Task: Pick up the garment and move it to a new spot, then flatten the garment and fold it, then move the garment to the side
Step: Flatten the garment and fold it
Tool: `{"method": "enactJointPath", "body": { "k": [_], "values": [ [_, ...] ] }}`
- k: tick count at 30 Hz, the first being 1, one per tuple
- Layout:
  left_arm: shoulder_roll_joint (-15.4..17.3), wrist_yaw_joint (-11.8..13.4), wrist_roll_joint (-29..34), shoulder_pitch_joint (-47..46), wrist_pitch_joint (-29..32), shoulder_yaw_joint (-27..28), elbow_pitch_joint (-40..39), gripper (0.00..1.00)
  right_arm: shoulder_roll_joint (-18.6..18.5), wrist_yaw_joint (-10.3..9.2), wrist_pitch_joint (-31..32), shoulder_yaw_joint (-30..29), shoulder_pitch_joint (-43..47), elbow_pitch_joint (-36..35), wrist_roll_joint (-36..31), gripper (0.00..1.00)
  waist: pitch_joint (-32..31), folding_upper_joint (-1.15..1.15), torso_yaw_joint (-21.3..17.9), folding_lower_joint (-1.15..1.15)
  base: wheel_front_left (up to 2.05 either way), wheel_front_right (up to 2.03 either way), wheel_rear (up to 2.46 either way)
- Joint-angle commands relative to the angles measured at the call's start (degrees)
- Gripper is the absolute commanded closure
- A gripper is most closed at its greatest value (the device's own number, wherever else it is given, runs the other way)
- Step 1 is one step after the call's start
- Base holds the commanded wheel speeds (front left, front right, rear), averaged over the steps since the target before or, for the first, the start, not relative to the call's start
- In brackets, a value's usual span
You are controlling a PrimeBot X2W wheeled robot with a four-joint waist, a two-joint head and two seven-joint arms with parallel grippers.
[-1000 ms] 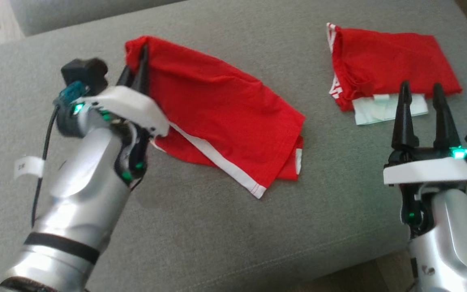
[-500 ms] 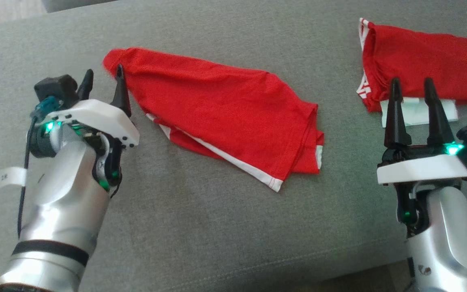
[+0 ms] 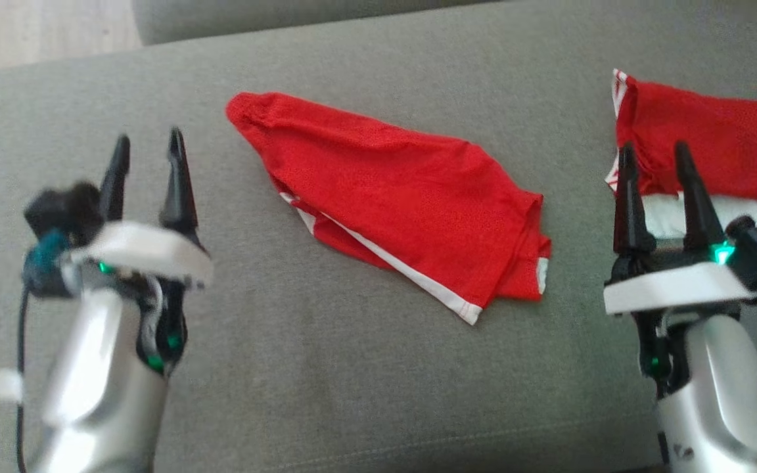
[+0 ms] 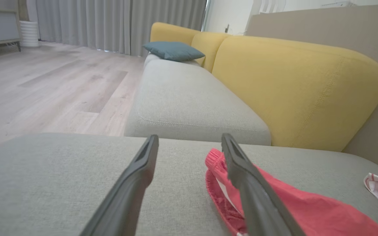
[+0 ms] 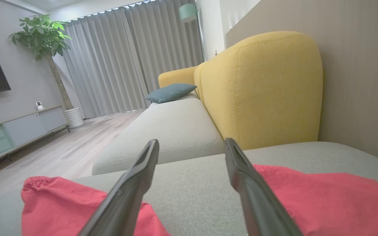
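A folded red garment [image 3: 405, 197] with a white hem lies slantwise on the grey cushion [image 3: 326, 368]. My left gripper [image 3: 148, 151] hovers to its left, open and empty, clear of the cloth. The left wrist view has the garment's end [image 4: 274, 203] partly behind the right one of my open fingers [image 4: 136, 173]. At the right, my right gripper [image 3: 654, 161] stands open and empty. In the right wrist view that garment [image 5: 61, 203] lies left of the open fingers [image 5: 133, 183].
A second red garment [image 3: 707, 148] with a white label lies at the far right, behind my right gripper; it is the red cloth [image 5: 323, 196] at right in the right wrist view. Yellow backrests [image 4: 294, 85], a teal pillow [image 4: 172, 50] and wood floor [image 4: 44, 85] lie beyond.
My left gripper has let go of the garment's left end, opened, and drawn back to the left. The garment now lies flat. The camera has shifted. The right gripper stays open.
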Motion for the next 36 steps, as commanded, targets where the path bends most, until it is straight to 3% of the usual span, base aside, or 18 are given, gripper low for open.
{"method": "enactJointPath", "body": {
  "k": [1, 7, 12, 19, 24, 36],
  "values": [
    [0.95, -0.26, 0.97, -0.09, -0.69, 2.2, -3.06, 0.0, -0.08, 0.19, -0.01, 1.01, 0.5, -1.31, -0.27, 0.0, -1.45, 0.0, 1.32, 0.0, 0.0, 0.0, 0.0],
    [-2.69, -0.32, 3.77, 11.84, -0.69, 5.6, -13.11, 0.0, -0.08, 0.19, 0.24, 2.57, 3.77, -0.7, 0.29, 0.0, -3.97, 0.0, 2.98, 0.0, 0.0, 0.0, 0.0],
    [-4.67, -0.72, 4.45, 16.44, -0.69, 6.95, -17.03, 0.0, -0.08, 0.19, 0.55, 3.4, 5.03, -0.78, 0.31, 0.0, -4.69, 0.0, 3.73, 0.0, 0.0, 0.0, 0.0],
    [-5.51, -1.7, 5.53, 17.04, -0.69, 6.71, -17.3, 0.0, -0.08, 0.19, 4.58, 12.36, 6.92, 0.47, -0.27, 0.0, -4.01, 0.0, 4.57, 0.0, 0.0, 0.0, 0.0],
    [-5.73, -2.17, 5.45, 16.85, -0.69, 6.2, -16.34, 0.0, -1.4, 0.19, 9.16, 18.62, 7.8, 5.28, -3.35, 0.0, -2.92, 0.0, 5.49, 0.0, 0.0, 0.0, 0.0],
    [-5.83, -1.67, 4.57, 14.87, -0.69, 4.46, -15.82, 0.0, -3.04, 0.19, 8.44, 20.35, 4.35, 14.75, -9.7, 0.0, -0.3, 0.0, 7.42, 0.0, 0.0, 0.0, 0.0]
  ]
}}
